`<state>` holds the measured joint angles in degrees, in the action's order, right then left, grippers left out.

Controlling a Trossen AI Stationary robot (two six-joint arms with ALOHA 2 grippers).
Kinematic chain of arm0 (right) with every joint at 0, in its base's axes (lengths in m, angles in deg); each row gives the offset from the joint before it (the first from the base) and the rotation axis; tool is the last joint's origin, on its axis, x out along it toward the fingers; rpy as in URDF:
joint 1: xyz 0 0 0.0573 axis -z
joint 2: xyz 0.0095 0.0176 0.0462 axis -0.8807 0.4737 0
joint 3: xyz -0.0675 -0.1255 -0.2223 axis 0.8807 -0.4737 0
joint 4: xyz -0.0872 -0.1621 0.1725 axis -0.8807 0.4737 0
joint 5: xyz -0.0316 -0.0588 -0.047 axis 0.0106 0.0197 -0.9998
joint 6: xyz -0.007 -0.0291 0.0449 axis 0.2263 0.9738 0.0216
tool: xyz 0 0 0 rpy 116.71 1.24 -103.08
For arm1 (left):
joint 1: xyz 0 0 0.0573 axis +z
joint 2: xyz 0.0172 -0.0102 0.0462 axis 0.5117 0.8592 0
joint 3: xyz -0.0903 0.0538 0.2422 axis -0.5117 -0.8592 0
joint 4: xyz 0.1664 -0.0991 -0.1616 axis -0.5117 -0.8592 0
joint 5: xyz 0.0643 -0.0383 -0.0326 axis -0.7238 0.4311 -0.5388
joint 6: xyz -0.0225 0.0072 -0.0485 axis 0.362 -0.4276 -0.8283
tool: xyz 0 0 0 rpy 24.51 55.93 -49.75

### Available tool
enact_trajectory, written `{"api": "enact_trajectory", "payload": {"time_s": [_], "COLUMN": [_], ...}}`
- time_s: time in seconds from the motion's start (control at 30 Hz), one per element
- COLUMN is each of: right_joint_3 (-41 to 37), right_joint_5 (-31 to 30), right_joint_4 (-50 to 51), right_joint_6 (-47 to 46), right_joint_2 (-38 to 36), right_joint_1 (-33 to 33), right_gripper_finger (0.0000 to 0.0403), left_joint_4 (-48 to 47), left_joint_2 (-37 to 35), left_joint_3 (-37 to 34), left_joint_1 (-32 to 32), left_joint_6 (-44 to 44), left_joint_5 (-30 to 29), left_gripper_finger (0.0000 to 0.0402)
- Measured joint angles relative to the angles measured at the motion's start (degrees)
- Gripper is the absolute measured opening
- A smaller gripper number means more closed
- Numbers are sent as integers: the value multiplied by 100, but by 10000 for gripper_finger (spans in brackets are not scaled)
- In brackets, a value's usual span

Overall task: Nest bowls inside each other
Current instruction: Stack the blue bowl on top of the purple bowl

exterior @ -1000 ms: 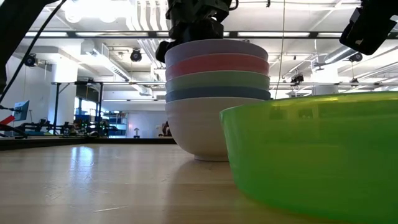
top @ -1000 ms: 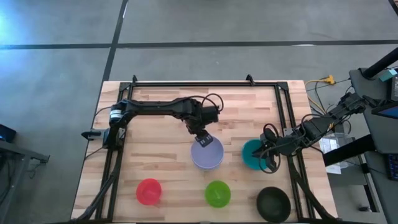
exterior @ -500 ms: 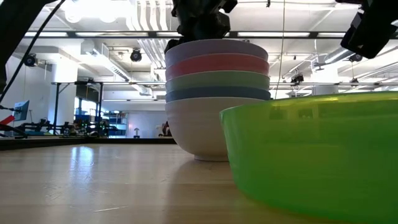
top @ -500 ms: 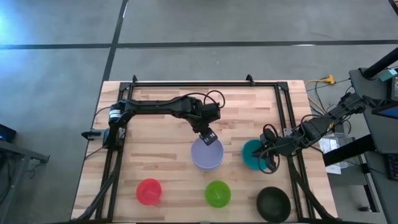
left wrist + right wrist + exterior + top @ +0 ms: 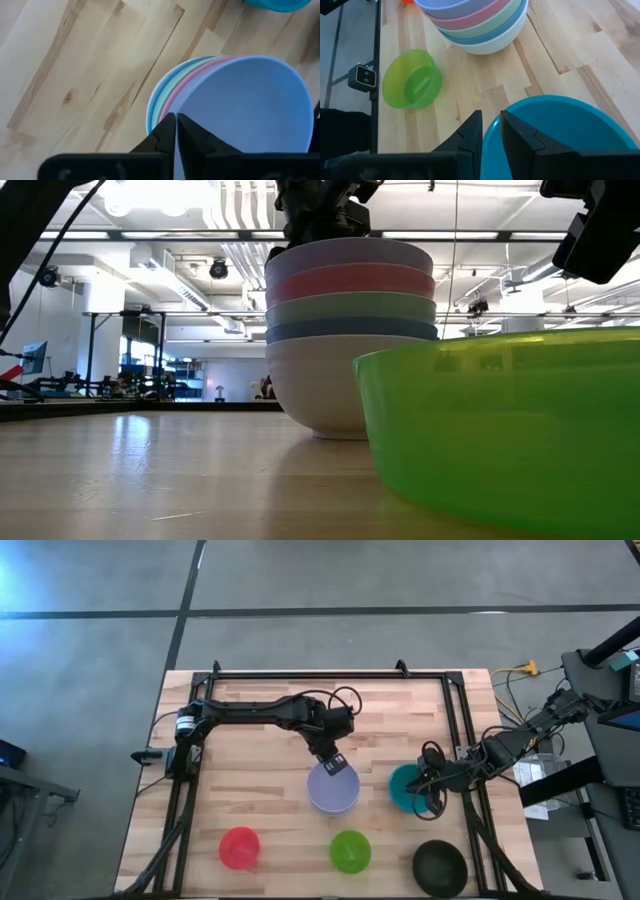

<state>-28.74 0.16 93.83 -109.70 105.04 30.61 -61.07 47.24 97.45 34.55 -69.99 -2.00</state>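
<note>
While its fingers are pressed together on nothing, the left gripper [image 5: 176,122] hangs over the rim of the lavender bowl [image 5: 333,789], top of a nested stack with pink, pale green, blue and white below, mid-table. The right gripper [image 5: 491,125] hovers over the near rim of the teal bowl [image 5: 407,787], nearly shut and holding nothing, just right of the stack. Along the front edge sit the red bowl [image 5: 240,847], bright green bowl [image 5: 350,851] and black bowl [image 5: 440,867].

The bright green bowl [image 5: 500,430] is cut off by the low view's edge.
</note>
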Motion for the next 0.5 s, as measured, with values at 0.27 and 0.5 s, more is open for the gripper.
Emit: {"api": "enact_trajectory", "payload": {"time_s": [0.27, 0.5], "right_joint_3": [0, 4], "right_joint_5": [0, 2], "right_joint_4": [-73, -170], "right_joint_6": [-50, -475], "right_joint_2": [0, 0], "right_joint_1": [0, 0], "right_gripper_finger": [63, 63], "left_joint_4": [-192, -1291], "left_joint_2": [-50, -619], "left_joint_3": [15, -110], "left_joint_1": [0, -44], "left_joint_6": [2, 31], "left_joint_5": [-69, -546], "left_gripper_finger": [1, 1]}}
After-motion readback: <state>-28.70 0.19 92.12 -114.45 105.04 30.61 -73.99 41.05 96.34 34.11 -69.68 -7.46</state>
